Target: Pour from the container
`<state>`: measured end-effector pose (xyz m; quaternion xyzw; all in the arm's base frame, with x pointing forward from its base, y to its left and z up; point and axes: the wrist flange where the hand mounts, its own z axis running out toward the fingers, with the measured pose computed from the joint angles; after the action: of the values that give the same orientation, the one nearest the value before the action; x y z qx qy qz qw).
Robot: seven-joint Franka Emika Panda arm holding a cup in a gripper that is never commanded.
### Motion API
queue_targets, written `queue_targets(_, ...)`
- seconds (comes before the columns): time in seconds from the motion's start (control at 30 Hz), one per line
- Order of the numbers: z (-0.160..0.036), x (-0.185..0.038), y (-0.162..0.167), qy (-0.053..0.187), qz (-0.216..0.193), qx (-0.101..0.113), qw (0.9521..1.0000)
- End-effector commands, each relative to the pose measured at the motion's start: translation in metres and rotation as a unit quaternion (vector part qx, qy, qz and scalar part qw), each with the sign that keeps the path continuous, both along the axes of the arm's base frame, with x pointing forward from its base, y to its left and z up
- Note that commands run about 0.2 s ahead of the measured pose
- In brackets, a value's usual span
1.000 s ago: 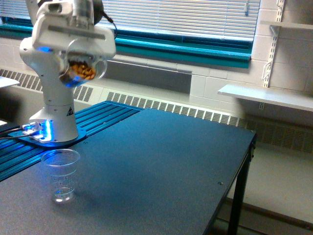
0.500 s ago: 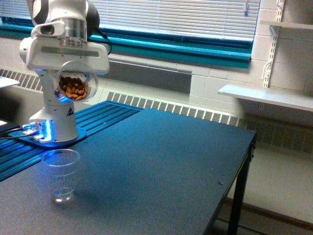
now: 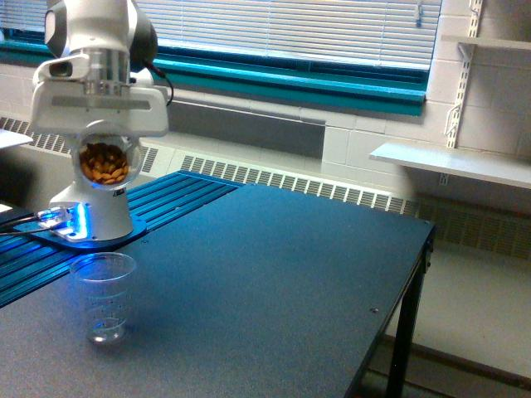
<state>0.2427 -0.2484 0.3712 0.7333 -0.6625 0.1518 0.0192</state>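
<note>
So the container (image 3: 104, 163), the little round clear jar w/ brown nut-looking stuff inside (almonds prob), is hanging up in the air, clamped in the gripper (image 3: 103, 149), above the cup (image 3: 102, 297) and maybe a touch behind it. Not touching, clear gap between them.

What changed: over the last sec the jar came down and slid toward the exterior view's left. It was higher up and looked tilted w/ the contents bunched to one side; now it sits lower, lined up much closer over the cup, and the nuts look settled in the lower part. Cup hasn't budged on the bench (image 3: 274, 274), and it looks empty afaict.

Meaning for the task: imo this is the lining-up part, pour itself not begun. Nothing in the cup, nothing falling. Next bit prob needs a wrist roll to tip the mouth down over the cup. Can't tell which way the mouth faces from here tbh, so the aim is a guess. The cup is light plastic, and nuts landing on its rim could tip it.
</note>
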Motion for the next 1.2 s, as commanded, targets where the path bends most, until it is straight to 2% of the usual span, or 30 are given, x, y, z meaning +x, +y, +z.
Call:
queue_targets(0.03, -0.015, -0.013, -0.003, 0.016, -0.025, 0.012, 0.9995)
queue_targets(0.2, -0.025, -0.016, -0.004, 0.026, -0.027, 0.017, 0.9992)
queue_targets(0.47, -0.042, -0.011, 0.009, 0.038, -0.009, 0.029, 0.9988)
queue_targets(0.7, -0.054, -0.012, 0.014, 0.061, 0.001, 0.039, 0.9974)
queue_targets(1.2, -0.072, -0.016, 0.011, 0.094, 0.001, 0.045, 0.9945)
